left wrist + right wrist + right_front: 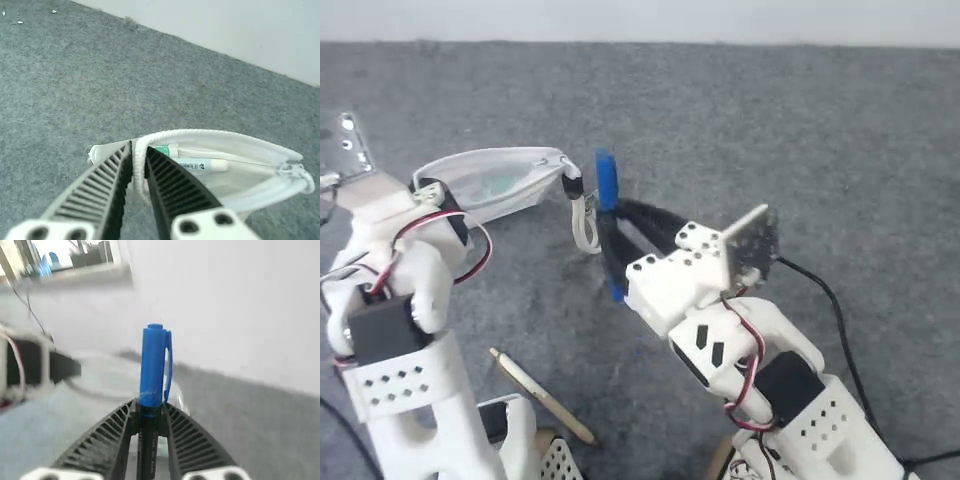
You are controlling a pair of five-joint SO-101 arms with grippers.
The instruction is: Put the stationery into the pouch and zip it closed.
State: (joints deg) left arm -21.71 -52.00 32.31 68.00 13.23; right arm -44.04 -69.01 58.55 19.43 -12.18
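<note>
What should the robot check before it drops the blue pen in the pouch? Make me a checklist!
1. Right gripper shut on the blue pen: ok.
2. Left gripper pinching the pouch rim, mouth held open: ok.
3. Blue pen over the mouth: not ok; it stands upright beside the pouch's zipper end.
4. Room inside beside the pens already in: ok.
5. All stationery collected: not ok; a beige pen lies on the table.
</note>
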